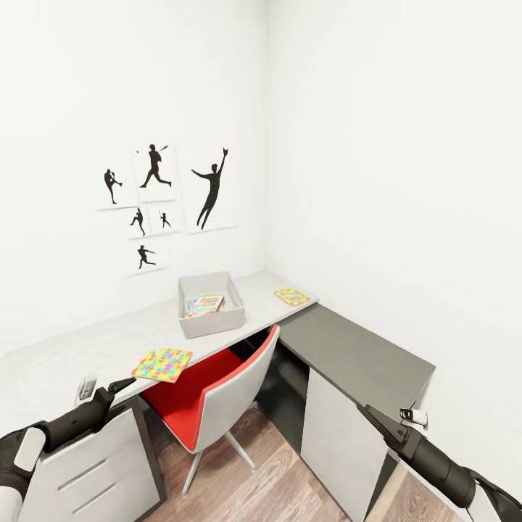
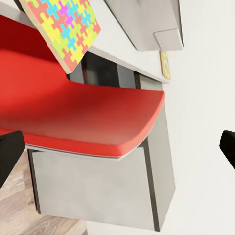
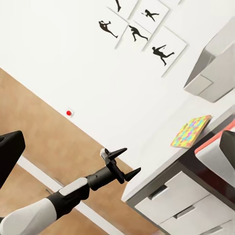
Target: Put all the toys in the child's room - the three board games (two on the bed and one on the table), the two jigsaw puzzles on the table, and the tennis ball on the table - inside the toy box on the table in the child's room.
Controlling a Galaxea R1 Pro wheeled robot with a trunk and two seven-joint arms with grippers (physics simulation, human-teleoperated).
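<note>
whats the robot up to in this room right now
The robot faces a pale speckled desk, both arms low and holding nothing. Its left pincer is open near a bright multicolour jigsaw square at the desk edge. A second jigsaw lies farther back. The light grey toy bin already holds colourful game boxes.

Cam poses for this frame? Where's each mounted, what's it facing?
Head: high, facing the table corner, toy box; left gripper, right gripper low.
Left wrist: along its fingers toward the red chair and a jigsaw puzzle.
Right wrist: faces across to the left gripper, open.
All three share that puzzle.
</note>
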